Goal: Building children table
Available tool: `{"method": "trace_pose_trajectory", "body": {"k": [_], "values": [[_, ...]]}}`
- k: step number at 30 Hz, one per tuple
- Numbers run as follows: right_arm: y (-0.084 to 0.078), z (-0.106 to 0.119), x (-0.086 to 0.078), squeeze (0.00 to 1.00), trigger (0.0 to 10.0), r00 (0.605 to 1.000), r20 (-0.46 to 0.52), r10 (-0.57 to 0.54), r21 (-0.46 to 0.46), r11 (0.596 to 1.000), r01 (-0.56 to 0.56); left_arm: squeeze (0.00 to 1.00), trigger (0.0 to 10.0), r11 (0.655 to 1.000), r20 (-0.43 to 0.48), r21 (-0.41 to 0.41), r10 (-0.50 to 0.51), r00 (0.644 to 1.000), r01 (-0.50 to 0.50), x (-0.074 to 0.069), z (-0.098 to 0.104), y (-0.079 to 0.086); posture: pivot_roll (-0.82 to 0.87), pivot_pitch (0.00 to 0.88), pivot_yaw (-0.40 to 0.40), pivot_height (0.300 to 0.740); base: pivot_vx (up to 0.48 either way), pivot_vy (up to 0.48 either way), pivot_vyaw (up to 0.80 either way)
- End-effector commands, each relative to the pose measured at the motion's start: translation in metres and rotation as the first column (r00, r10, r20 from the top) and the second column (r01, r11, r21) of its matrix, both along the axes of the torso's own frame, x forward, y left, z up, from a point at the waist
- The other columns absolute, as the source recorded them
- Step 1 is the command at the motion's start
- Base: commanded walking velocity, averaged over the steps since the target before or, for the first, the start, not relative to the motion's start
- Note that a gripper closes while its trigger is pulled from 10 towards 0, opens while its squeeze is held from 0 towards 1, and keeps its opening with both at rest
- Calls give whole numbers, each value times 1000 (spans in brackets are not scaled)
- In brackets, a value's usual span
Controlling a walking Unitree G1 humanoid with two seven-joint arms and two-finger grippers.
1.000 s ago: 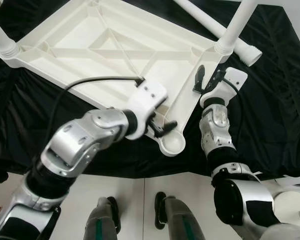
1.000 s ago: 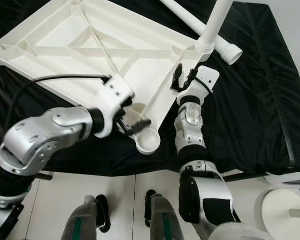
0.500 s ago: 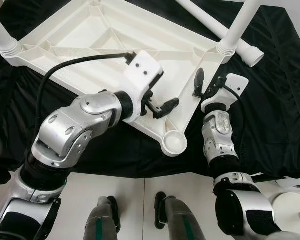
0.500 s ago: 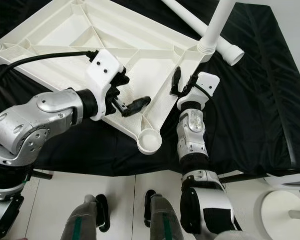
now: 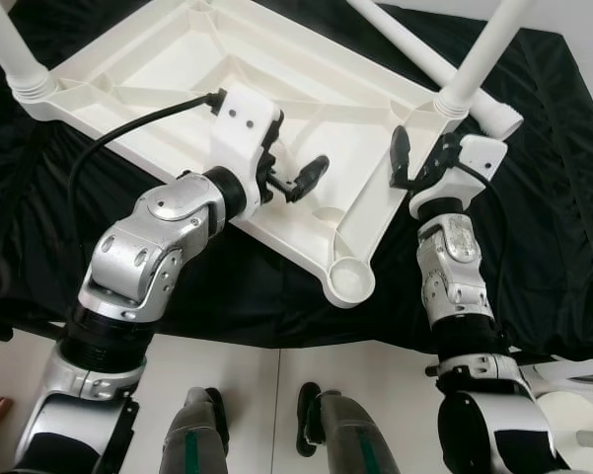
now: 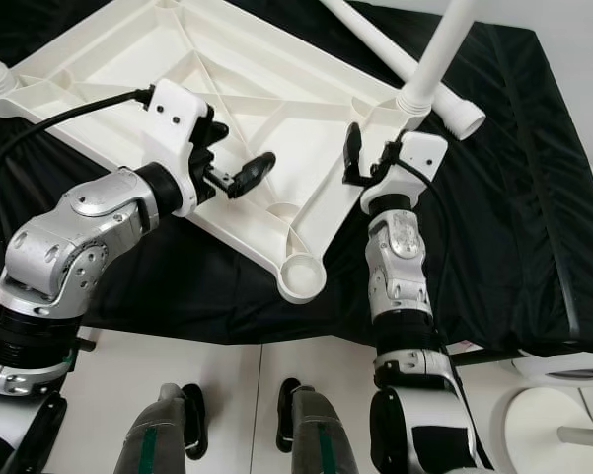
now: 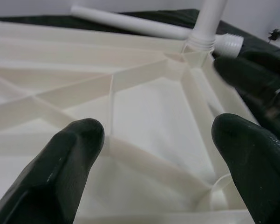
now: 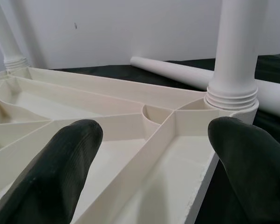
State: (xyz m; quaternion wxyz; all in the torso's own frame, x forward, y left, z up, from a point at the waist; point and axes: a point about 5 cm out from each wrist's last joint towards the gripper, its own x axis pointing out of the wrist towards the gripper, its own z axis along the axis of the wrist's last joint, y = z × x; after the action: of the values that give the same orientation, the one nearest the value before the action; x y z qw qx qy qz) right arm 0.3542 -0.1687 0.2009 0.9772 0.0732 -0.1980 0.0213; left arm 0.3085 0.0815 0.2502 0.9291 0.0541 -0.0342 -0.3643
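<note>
Black cloth (image 5: 533,227) is spread under the upturned white tabletop (image 5: 306,109), on which three legs are already stood at all but its near corner. Over the last second the left gripper (image 5: 294,178), fingers parted and empty, has been lifted off the near empty socket (image 5: 351,283) toward the middle ribs; the right gripper (image 5: 414,163), also parted and empty, is held at the right edge, so the loose leg (image 5: 424,59) along the far edge is probably wanted next.

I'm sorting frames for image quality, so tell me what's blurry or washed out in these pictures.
Left wrist view: black fingers soft and out of focus, ribbed underside of the white plastic tabletop pale, low contrast. Right wrist view: fingers blurred, screwed-in white leg sharp. Eye views: evenly lit and sharp.
</note>
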Motion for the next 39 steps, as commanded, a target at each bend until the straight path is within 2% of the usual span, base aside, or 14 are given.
{"method": "trace_pose_trajectory", "body": {"k": [1, 3, 10, 16, 20, 21, 23, 24, 28, 32, 35, 37, 39], "values": [[-7, -5, -5, 0, 10000, 1000, -10, -11, -37, 999, 10, 0, 10000, 977, 0, -31, 210, 978, -210, 8, -9, 11, 82, 170, -105, 740, 0, 0, 0], [-7, -7, -8, 0, 10000, 1000, -14, 2, -70, 998, -3, 0, 10000, 962, 40, -42, 272, 961, -271, 12, -13, 16, 79, 171, -103, 740, 0, 0, 0], [-8, -8, -11, 0, 10000, 1000, -22, 14, -70, 997, -16, 0, 10000, 953, 87, -52, 302, 949, -298, 14, -15, 21, 85, 168, -103, 740, 0, 0, 0], [-10, -10, -14, 0, 10000, 999, -36, 23, -60, 998, -25, 0, 10000, 937, 142, -59, 350, 926, -345, 19, -15, 33, 89, 157, -104, 740, 0, 0, 0], [-10, -11, -15, 0, 10000, 999, -37, 27, -66, 997, -30, 0, 10000, 929, 153, -61, 370, 916, -365, 22, -17, 39, 88, 148, -103, 740, 0, 0, 0], [-12, -11, -16, 0, 10000, 999, -39, 15, -76, 997, -18, 0, 10000, 923, 154, -47, 384, 910, -382, 25, -22, 47, 82, 142, -100, 740, 0, 0, 0], [-12, -11, -16, 0, 10000, 999, -39, 15, -76, 997, -18, 0, 10000, 923, 154, -47, 384, 910, -382, 25, -22, 47, 82, 142, -100, 740, 0, 0, 0], [-14, -11, -16, 0, 10000, 999, -40, 7, -75, 997, -10, 0, 10000, 917, 165, -28, 396, 903, -397, 27, -25, 52, 82, 141, -100, 740, 0, 0, 0], [-21, -8, -21, 0, 10000, 999, -30, -17, -74, 997, 15, 0, 10000, 881, 114, 55, 463, 879, -471, 34, -42, 69, 67, 125, -90, 740, 0, 0, 0], [-23, -7, -23, 0, 10000, 999, -25, -24, -73, 997, 22, 0, 10000, 874, 96, 85, 471, 877, -479, 36, -46, 72, 65, 120, -86, 740, 0, 0, 0], [-29, -5, -27, 0, 10000, 999, -20, -35, -81, 996, 34, 0, 10000, 876, 79, 161, 448, 890, -455, 37, -54, 71, 65, 115, -78, 740, 0, 0, 0], [-30, -5, -27, 0, 10000, 999, -18, -34, -85, 996, 32, 0, 10000, 875, 77, 178, 443, 893, -449, 37, -57, 70, 62, 114, -71, 740, 0, 0, 0], [-31, -6, -29, 0, 10000, 999, -23, -33, -94, 995, 30, 0, 10000, 859, 76, 247, 444, 893, -448, 38, -65, 71, 57, 115, -62, 740, 0, 0, 0]]}}
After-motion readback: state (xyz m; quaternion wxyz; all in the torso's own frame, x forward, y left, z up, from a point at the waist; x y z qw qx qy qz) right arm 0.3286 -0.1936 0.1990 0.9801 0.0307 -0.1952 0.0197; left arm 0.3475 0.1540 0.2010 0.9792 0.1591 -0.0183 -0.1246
